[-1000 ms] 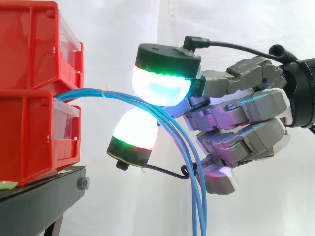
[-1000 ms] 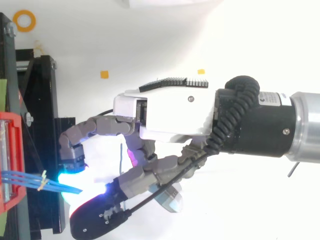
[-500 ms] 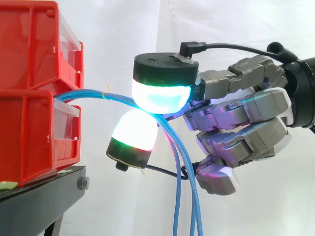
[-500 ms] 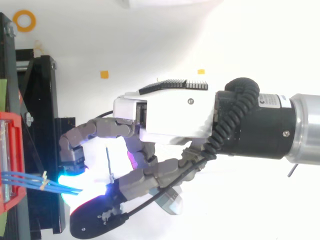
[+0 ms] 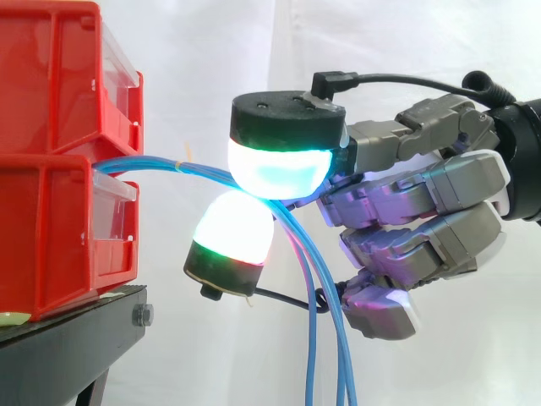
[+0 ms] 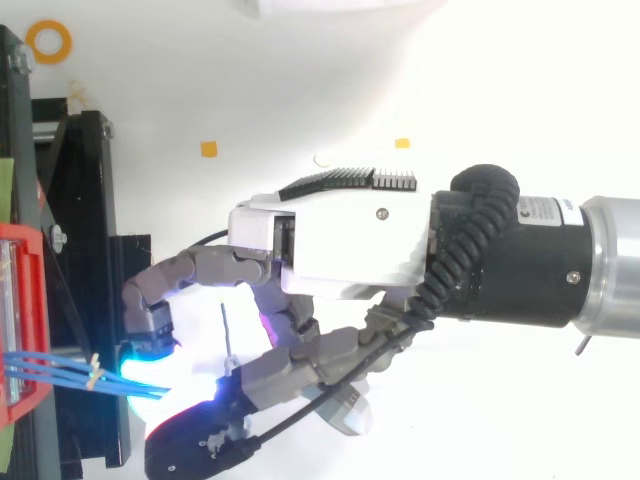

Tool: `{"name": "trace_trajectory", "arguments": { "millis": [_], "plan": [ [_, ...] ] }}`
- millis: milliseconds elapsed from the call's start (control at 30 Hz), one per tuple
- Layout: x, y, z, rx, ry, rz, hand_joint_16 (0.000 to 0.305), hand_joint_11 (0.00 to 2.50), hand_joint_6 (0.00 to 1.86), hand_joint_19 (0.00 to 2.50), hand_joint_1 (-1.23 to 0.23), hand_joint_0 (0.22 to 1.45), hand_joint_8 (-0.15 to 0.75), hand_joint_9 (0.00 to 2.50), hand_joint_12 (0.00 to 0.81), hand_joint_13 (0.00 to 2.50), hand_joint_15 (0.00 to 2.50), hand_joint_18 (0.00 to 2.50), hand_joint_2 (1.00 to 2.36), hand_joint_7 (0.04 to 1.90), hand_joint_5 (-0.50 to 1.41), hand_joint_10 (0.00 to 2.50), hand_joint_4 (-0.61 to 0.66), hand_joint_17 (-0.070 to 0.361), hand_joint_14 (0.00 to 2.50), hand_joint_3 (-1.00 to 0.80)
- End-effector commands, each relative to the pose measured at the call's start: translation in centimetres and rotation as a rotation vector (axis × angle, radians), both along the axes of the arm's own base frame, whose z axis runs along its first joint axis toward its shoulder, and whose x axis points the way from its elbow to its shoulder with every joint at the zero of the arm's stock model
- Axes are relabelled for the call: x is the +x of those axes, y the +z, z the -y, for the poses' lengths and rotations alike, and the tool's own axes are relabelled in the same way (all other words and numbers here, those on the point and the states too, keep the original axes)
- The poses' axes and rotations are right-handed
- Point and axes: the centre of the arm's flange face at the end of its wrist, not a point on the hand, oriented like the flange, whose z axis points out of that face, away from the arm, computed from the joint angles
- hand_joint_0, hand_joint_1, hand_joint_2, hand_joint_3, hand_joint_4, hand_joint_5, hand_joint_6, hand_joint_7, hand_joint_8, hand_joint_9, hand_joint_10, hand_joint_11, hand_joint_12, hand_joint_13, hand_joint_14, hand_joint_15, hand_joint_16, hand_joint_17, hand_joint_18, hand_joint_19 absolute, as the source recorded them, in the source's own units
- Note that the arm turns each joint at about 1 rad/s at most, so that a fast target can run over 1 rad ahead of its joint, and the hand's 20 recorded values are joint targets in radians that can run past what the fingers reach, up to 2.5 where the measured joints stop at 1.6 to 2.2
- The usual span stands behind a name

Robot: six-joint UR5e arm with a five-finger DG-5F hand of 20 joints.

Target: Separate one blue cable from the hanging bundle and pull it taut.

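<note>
A bundle of thin blue cables (image 5: 152, 161) comes out between the two stacked red bins (image 5: 59, 152), held by a small tie (image 6: 93, 372), then arcs right and hangs down. My hand (image 6: 340, 240) reaches in from the right. A cyan-green glowing fingertip (image 5: 279, 165) presses from above and a white glowing fingertip (image 5: 232, 228) from below, and the two pinch the cables where they bend. How many strands lie in the pinch is hidden. Below the hand one blue strand (image 5: 309, 347) hangs apart from the others (image 5: 342, 355). The other fingers are curled beside the strands.
The bins stand on a black stand (image 5: 76, 338) at the left, its frame (image 6: 85, 200) running along the left edge of the top view. A white curtain hangs behind. Small orange marks (image 6: 209, 149) lie on the white floor.
The upper fingertip still presses the cables against the lower one. One strand has swung left, away from the rest. The hand has drifted slightly to the right.
</note>
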Motion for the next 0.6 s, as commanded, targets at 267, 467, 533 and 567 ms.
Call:
{"name": "trace_trajectory", "arguments": {
  "millis": [267, 467, 533, 567],
  "plan": [
    [-1.4, 2.3, 0.1, -0.023, 0.004, -0.032, 0.048, 0.64, 0.51, 0.86, -0.77, 0.73, 0.22, 2.14, 0.365, 1.83, 1.18, 1.23, 1.02, 1.29, 0.14, 0.03, 0.11, 0.108, 0.02, -0.17],
    [-2.0, 2.6, 0.3, -0.022, 0.006, -0.065, 0.048, 0.63, 0.5, 0.86, -0.77, 0.73, 0.22, 2.14, 0.364, 1.82, 1.18, 1.23, 1.02, 1.3, 0.14, 0.03, 0.12, 0.107, 0.02, -0.17],
    [-2.1, 2.7, 0.1, -0.021, 0.015, -0.072, 0.048, 0.65, 0.51, 0.86, -0.77, 0.73, 0.22, 2.14, 0.357, 1.82, 1.19, 1.23, 1.02, 1.3, 0.14, 0.03, 0.11, 0.108, 0.02, -0.18],
    [-2.1, 2.7, 0.1, -0.021, 0.016, -0.073, 0.048, 0.65, 0.51, 0.86, -0.77, 0.73, 0.219, 2.14, 0.36, 1.82, 1.18, 1.23, 1.01, 1.3, 0.14, 0.03, 0.11, 0.107, 0.02, -0.18]
  ]
}}
